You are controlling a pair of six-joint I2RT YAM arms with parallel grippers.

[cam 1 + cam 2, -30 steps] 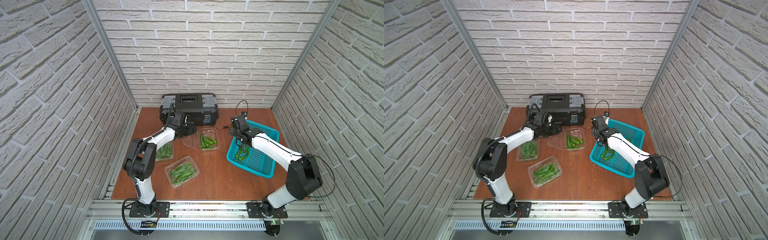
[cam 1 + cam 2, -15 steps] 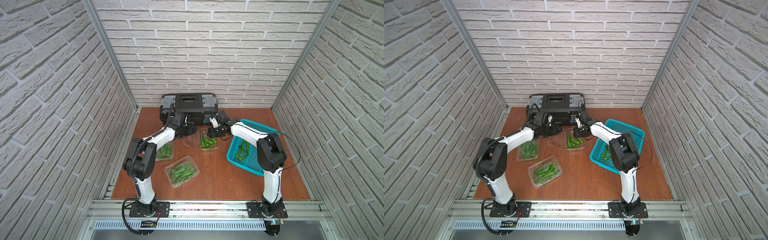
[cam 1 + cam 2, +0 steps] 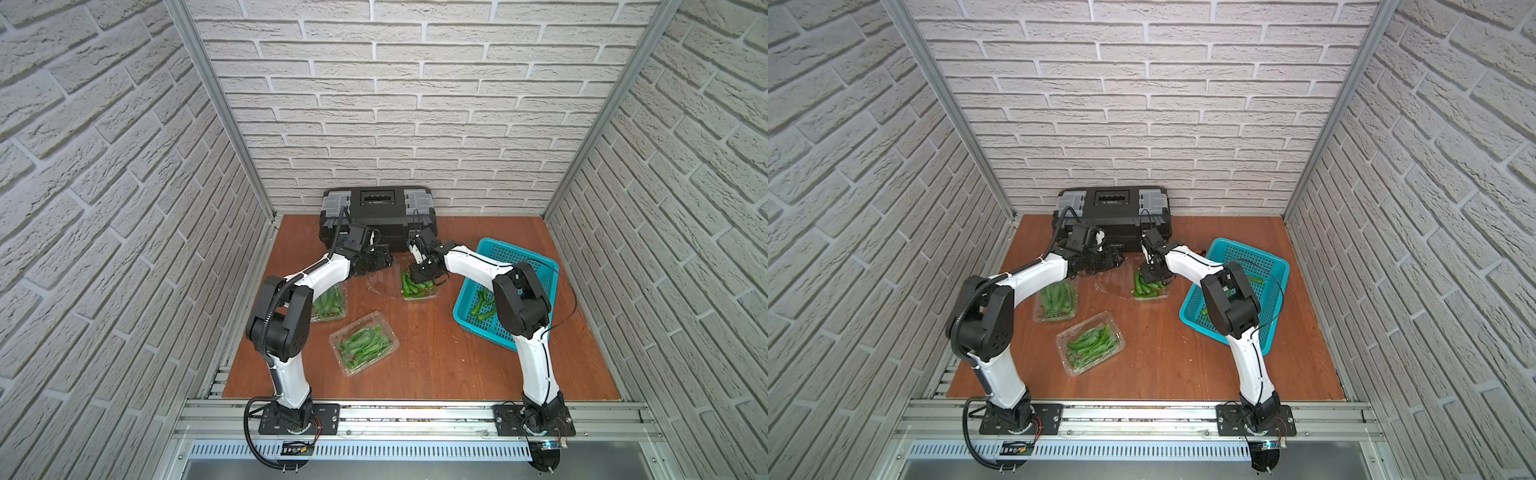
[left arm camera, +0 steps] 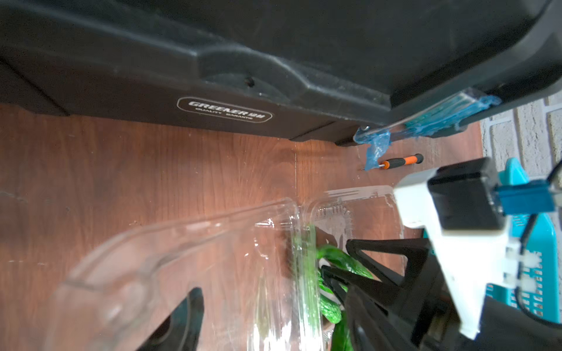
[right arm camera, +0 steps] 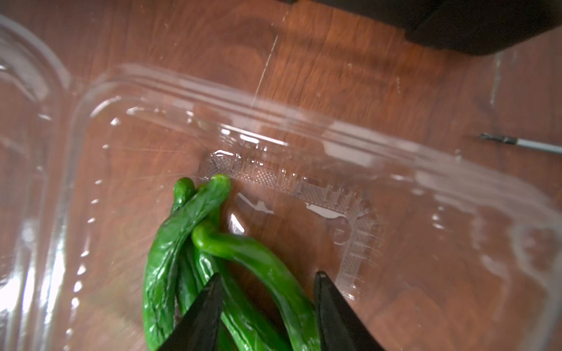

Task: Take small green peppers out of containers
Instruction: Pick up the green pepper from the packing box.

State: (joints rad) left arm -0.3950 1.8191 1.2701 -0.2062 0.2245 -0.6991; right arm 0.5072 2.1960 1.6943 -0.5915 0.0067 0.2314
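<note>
A: How far along is it?
B: Early, I'd say. A few peppers (image 3: 482, 297) lie in the basket (image 3: 509, 255) at 3 o'clock; the 9 o'clock box (image 3: 330, 303) and the 7 o'clock box (image 3: 363, 343) look shut and full
A: The open box (image 3: 434, 291)?
B: At 12, by the toolbox (image 3: 376, 208), several peppers in it. The right gripper (image 5: 267, 282) is half parted astride one; pinched or not, I can't tell. The left gripper (image 3: 381, 258) stands wide at the lid (image 4: 182, 243), holding nothing I can see
</note>
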